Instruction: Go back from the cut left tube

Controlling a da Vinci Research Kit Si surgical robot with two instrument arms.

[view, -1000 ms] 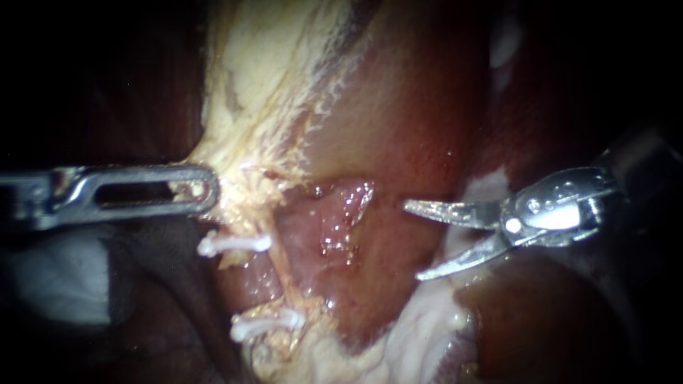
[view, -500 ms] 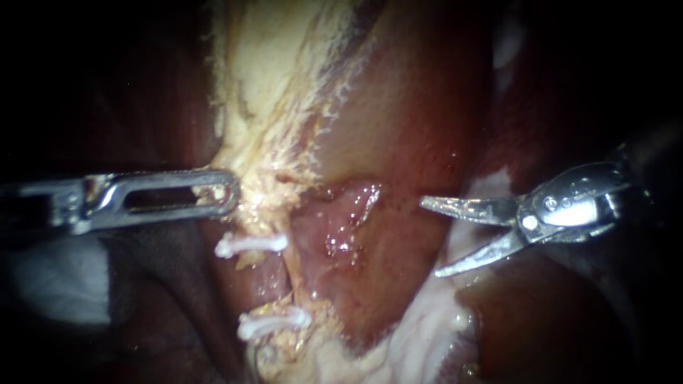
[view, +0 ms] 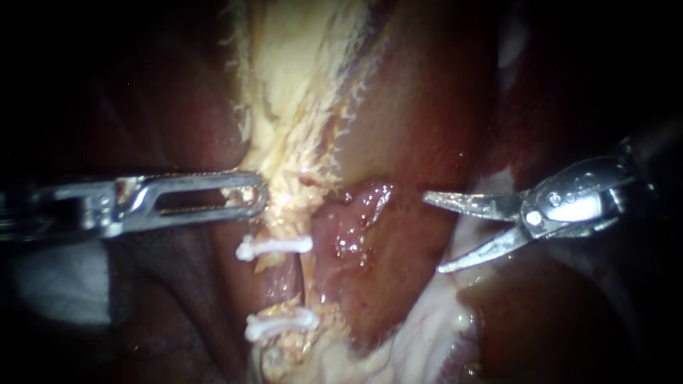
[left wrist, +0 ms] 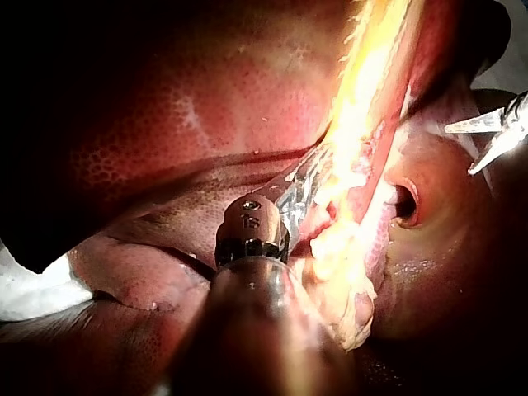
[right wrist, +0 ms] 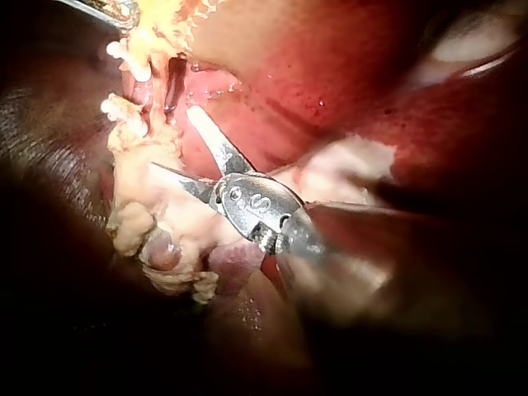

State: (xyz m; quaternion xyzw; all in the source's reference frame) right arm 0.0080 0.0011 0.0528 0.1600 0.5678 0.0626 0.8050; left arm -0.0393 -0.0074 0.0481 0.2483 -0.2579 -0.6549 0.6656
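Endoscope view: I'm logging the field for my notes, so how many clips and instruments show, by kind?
White clips: 2, upper clip and lower clip.
Instruments: 2, left instrument, jaws shut on pale tissue, and right instrument, jaws open.
Total: 4.

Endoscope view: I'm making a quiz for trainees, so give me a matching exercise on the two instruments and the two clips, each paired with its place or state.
Column one:
1. left instrument
2. right instrument
3. upper clip
4. lower clip

Column two:
A. white, just below the left instrument's tip
B. clamped on the yellowish tissue
C. white, nearest the view's bottom edge
D. open, holding nothing, clear of both clips

Pairs: 1-B, 2-D, 3-A, 4-C.
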